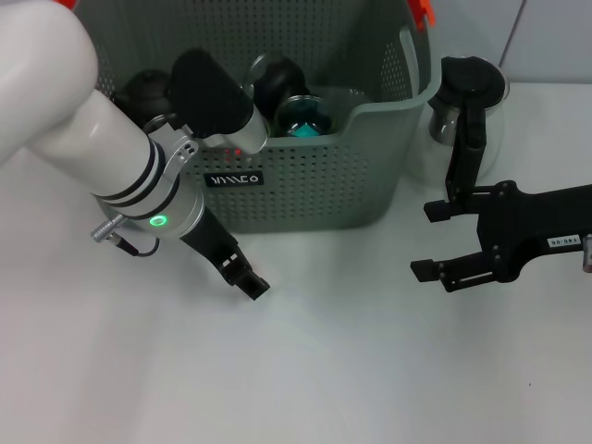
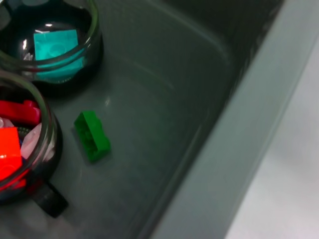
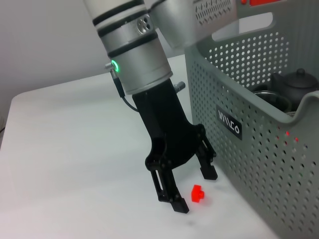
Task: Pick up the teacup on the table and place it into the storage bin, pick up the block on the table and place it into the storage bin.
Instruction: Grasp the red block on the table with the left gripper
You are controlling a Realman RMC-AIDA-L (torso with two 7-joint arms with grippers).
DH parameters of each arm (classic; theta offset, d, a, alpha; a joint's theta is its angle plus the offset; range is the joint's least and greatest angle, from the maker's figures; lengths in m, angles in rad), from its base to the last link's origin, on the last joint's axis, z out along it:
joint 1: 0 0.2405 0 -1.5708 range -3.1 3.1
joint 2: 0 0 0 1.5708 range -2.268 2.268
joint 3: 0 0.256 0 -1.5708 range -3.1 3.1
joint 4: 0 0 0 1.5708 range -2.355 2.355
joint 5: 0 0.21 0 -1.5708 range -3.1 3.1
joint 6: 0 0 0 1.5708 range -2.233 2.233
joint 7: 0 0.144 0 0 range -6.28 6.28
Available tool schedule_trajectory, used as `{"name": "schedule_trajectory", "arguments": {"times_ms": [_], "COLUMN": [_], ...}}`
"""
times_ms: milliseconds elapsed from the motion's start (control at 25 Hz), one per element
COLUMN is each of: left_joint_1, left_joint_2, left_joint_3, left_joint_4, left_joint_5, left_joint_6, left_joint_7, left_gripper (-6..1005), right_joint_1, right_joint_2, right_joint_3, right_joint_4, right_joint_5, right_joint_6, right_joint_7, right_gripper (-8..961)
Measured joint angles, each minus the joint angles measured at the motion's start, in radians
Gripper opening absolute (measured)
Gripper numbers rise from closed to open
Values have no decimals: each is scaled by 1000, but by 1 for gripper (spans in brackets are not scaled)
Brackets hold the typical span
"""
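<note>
A small red block (image 3: 198,194) lies on the white table close to the front wall of the grey storage bin (image 1: 305,185). My left gripper (image 3: 195,190) stands open over it, one finger on each side and the tips down at the table. In the head view the left gripper (image 1: 245,276) hides the block. Inside the bin sit a glass teacup (image 2: 50,40) holding a teal block, a second glass cup (image 2: 25,144) with red pieces, and a loose green block (image 2: 92,135). My right gripper (image 1: 425,240) hovers open to the right of the bin, holding nothing.
A glass pot with a black lid (image 1: 467,102) stands on the table right of the bin, behind the right arm. Dark teapots (image 1: 282,79) sit at the back of the bin. White table surface (image 1: 324,370) stretches in front.
</note>
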Motion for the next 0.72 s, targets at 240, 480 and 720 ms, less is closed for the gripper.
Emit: {"name": "schedule_trajectory", "arguments": {"times_ms": [240, 480, 720], "left_joint_1": [-20, -35, -45], "left_joint_2": [8, 10, 10], "left_joint_3": [-1, -2, -2], "left_joint_4": [-49, -68, -85], "left_joint_5": [0, 11, 24], "left_joint_6": [-26, -26, -27], "left_joint_7": [-3, -9, -12], "left_gripper": [830, 819, 672], "right_joint_1": [1, 3, 4], "right_joint_2": [1, 2, 1], "right_joint_3": [0, 1, 0], "right_joint_4": [0, 0, 0], "right_joint_5": [0, 0, 0], "right_joint_6": [0, -3, -4], "right_joint_7": [0, 0, 0], "right_gripper": [915, 914, 914]}}
